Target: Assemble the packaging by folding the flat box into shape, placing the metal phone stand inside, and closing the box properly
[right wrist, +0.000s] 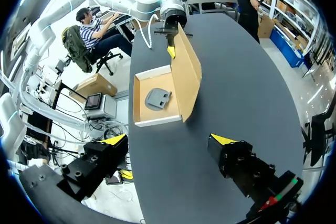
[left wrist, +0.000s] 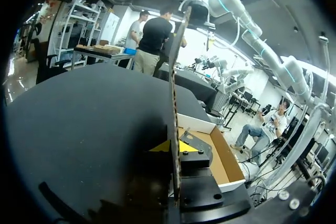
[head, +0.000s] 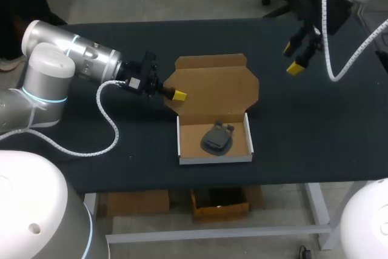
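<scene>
Left of centre in the head view, the left gripper [head: 178, 95] is pinched narrow on the left edge of the lid [head: 212, 80], with the cardboard squeezed between both yellow tips. The box [head: 215, 159] sits lower middle, long side running left-right, lid tilted up behind the tray. The phone stand [head: 217, 137] lies flat inside. Upper right, the right gripper [head: 292, 57] hangs wide open above the table [head: 315, 125], holding nothing.

The brown cardboard box [head: 212, 86] looks matt and slightly rough, its outer walls smooth white. The dark grey metal phone stand [head: 217, 137] has a dull finish. The black counter [head: 303, 137] is matt. The white and silver left arm [head: 54, 68] is smooth, glossy.
</scene>
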Motion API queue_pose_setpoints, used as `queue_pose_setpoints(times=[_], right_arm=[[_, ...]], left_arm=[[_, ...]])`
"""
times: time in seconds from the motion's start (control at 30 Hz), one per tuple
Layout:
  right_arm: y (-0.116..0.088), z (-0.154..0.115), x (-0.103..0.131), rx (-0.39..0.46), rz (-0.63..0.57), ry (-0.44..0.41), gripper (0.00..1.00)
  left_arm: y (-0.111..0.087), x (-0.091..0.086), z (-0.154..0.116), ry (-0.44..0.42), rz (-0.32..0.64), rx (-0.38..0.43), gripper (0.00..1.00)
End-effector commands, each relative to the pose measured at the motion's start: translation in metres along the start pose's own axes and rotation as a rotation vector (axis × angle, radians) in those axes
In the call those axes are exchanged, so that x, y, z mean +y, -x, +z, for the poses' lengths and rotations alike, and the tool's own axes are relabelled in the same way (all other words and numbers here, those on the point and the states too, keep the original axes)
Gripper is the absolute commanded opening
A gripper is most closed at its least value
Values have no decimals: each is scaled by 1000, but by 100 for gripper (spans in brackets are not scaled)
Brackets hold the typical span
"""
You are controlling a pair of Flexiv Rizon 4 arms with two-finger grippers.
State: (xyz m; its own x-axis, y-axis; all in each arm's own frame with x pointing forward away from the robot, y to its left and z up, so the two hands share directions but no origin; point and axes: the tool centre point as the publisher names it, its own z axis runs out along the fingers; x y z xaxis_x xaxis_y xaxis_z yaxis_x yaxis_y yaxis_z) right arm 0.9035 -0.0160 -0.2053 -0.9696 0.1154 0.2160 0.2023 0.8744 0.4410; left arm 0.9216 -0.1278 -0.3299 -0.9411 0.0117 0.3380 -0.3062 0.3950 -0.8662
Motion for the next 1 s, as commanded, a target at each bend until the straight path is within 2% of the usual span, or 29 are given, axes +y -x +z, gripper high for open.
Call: queue_pose_setpoints(times=[0.03, 0.33, 0.9, 1.0], right_arm=[[0, -2, 7, -12, -5, -20, 100], [-6, -13, 32, -122, -34, -80, 100], [9, -14, 82, -160, -95, -130, 100], [9, -15, 88, -161, -106, -131, 100]], left_arm=[[1, 2, 0, -2, 1, 4, 0], [1, 2, 0, -2, 1, 4, 0], [1, 2, 0, -2, 1, 4, 0], [-7, 3, -1, 2, 22, -9, 0]])
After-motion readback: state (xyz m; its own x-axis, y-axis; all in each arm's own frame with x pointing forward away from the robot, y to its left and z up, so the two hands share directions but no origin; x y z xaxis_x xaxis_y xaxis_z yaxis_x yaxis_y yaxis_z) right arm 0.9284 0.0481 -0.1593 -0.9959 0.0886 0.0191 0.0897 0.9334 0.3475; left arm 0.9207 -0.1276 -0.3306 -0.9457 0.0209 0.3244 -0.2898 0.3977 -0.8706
